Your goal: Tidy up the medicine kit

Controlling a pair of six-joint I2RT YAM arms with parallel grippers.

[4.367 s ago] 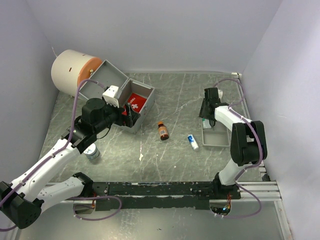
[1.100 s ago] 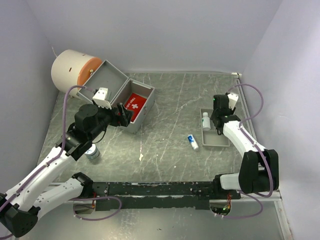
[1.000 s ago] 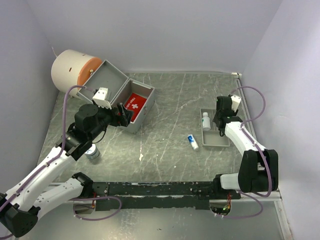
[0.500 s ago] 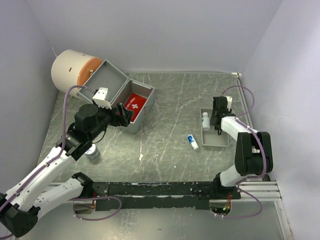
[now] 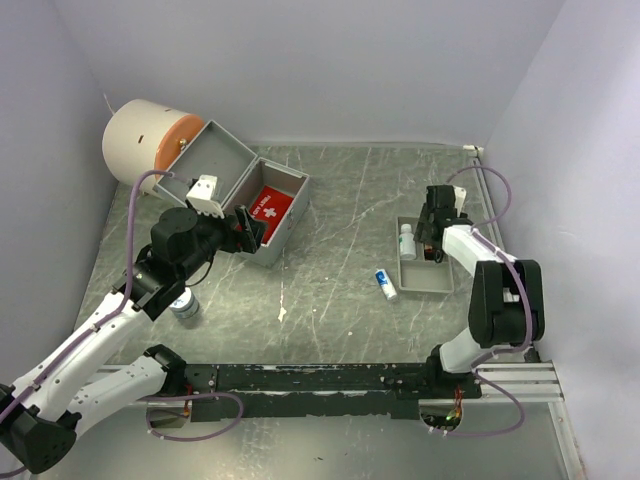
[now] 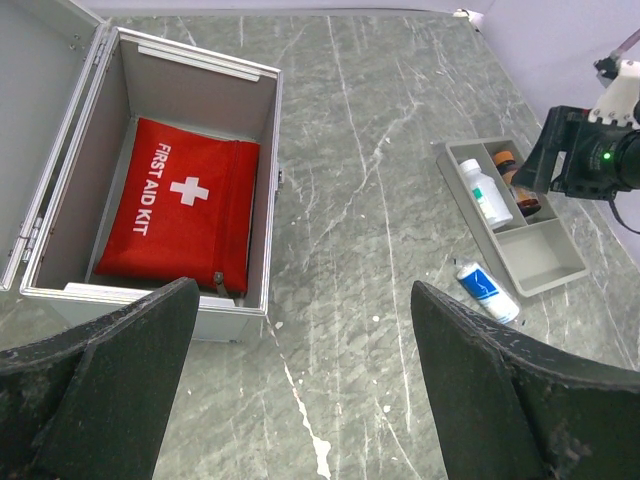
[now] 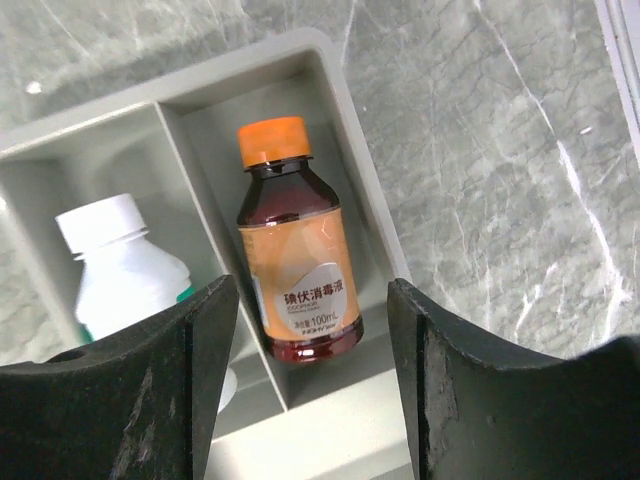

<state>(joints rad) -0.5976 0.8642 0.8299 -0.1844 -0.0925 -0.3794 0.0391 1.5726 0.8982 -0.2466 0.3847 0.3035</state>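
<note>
A grey compartment tray (image 5: 430, 280) sits at the right. A brown bottle with an orange cap (image 7: 300, 280) lies in its rear right compartment, and a white bottle (image 7: 120, 260) lies in the one beside it. My right gripper (image 7: 310, 290) is open just above the brown bottle, with a finger on each side and not touching it. A blue-and-white tube (image 5: 386, 284) lies on the table left of the tray. My left gripper (image 6: 305, 300) is open and empty, near the open grey case (image 6: 250, 180) that holds a red first aid pouch (image 6: 185, 210).
A large white and orange cylinder (image 5: 145, 140) stands at the back left behind the case lid. A small white jar (image 5: 184, 303) stands under my left arm. Walls close in on the left, back and right.
The brown bottle, earlier lying mid-table, now lies in the tray. My right gripper has shifted slightly over the tray's rear compartments. My left arm pulled back slightly early on and has stayed still since.
</note>
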